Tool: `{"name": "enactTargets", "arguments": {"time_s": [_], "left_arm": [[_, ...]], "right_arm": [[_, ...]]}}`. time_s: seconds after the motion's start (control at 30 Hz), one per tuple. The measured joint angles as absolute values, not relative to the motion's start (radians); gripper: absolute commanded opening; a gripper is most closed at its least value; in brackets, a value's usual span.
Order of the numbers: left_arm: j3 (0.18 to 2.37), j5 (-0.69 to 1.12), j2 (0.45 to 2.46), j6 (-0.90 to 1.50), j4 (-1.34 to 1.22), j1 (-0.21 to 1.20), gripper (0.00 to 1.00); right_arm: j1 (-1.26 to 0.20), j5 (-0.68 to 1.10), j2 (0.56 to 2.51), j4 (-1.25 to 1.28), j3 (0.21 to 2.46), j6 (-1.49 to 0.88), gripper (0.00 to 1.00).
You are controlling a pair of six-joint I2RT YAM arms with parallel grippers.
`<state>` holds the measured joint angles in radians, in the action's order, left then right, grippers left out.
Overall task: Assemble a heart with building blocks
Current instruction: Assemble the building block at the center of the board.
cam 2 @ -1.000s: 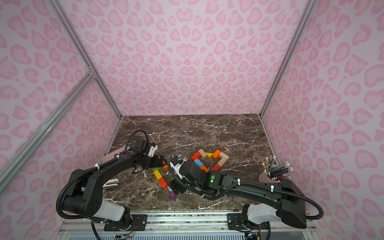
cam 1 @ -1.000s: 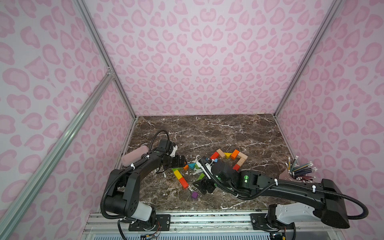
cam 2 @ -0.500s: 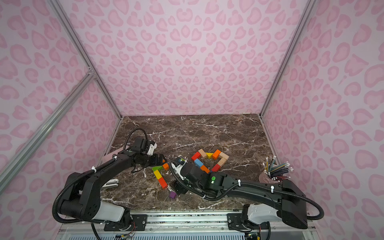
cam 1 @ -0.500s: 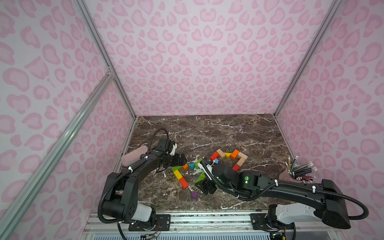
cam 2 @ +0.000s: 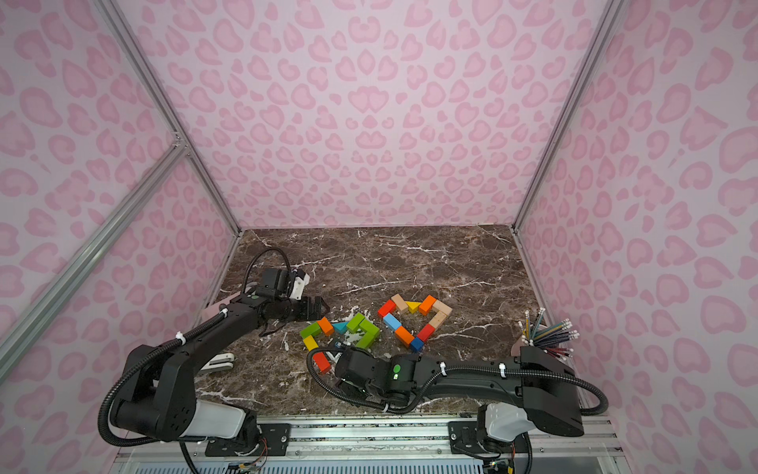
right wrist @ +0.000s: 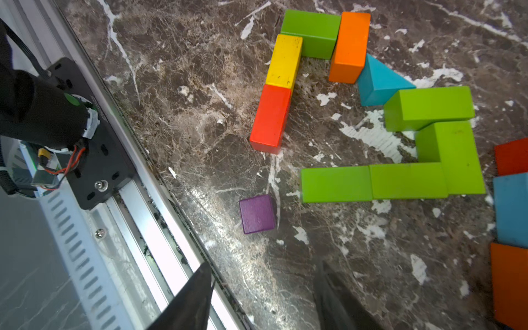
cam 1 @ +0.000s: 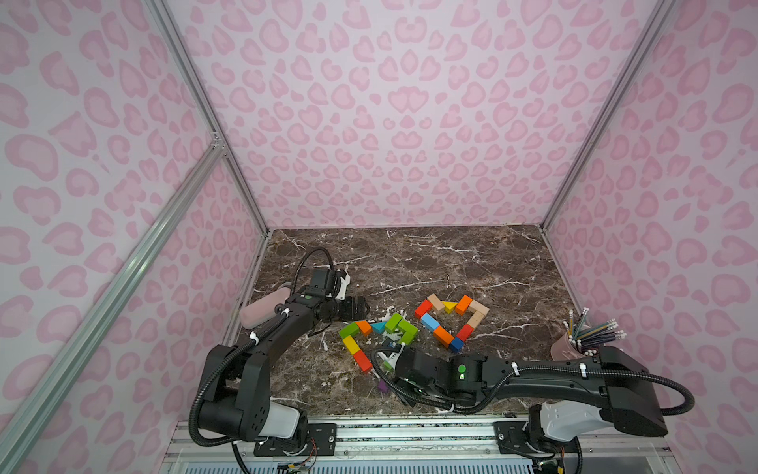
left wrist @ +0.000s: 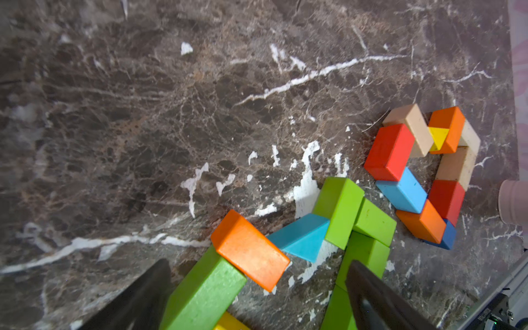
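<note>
Blocks (cam 1: 393,322) sit in two groups on marble table (cam 1: 410,262), both btwn the middle and the near edge. Right of centre is a closed little heart outline (cam 1: 444,335): red, plain wood, yellow wedge, orange, more plain wood, red, dark blue at the near tip, orange, light blue, each touching the next.

Just left of it is a 2nd outline, not closed. Green brick (cam 1: 348,329) is at far left w/ orange block (cam 1: 364,327) touching it, then teal wedge (cam 1: 378,327), then green bricks (cam 1: 407,328) bending round the right side. Yellow block (cam 1: 351,344) and red block (cam 1: 362,361) run end to end down the left side. In R wrist view two more green bricks lie in a row on the near right side, w/ a gap btwn them and red block. Purple cube (right wrist: 258,214) lies alone by that gap, touching nothing.

L gripper (cam 1: 363,307) is low by far-left corner of the open outline, jaws spread wide, nothing held. In its wrist view green brick and orange block show btwn its fingers (left wrist: 137,297); can't tell if it touches them.

R gripper (right wrist: 265,264) is nr the near edge, close to purple cube. Jaws are partway apart, only bare marble and rail (right wrist: 160,243) showing btwn its fingers (right wrist: 188,303), holding nothing.

Pink pouch (cam 1: 262,307) lies by left wall, cup of pencils (cam 1: 590,334) by right wall.
</note>
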<state>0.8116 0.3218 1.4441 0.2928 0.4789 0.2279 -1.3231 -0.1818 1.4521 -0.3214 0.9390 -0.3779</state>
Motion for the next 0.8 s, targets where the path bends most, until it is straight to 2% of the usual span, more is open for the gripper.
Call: {"name": "enactTargets", "arguments": {"time_s": [0.23, 0.5, 0.8], "left_arm": [[0.814, 0.291, 1.392, 0.267, 0.452, 0.224, 0.98], [0.813, 0.282, 1.365, 0.263, 0.450, 0.218, 0.98], [0.809, 0.283, 1.341, 0.263, 0.431, 0.208, 0.98]], "right_arm": [[-1.353, -0.186, 1.547, -0.351, 0.995, -0.353, 0.42], [-1.379, -0.197, 1.651, -0.403, 1.076, -0.395, 0.37], [-1.419, -0.249, 1.717, -0.471, 1.139, -0.599, 0.32]]}}
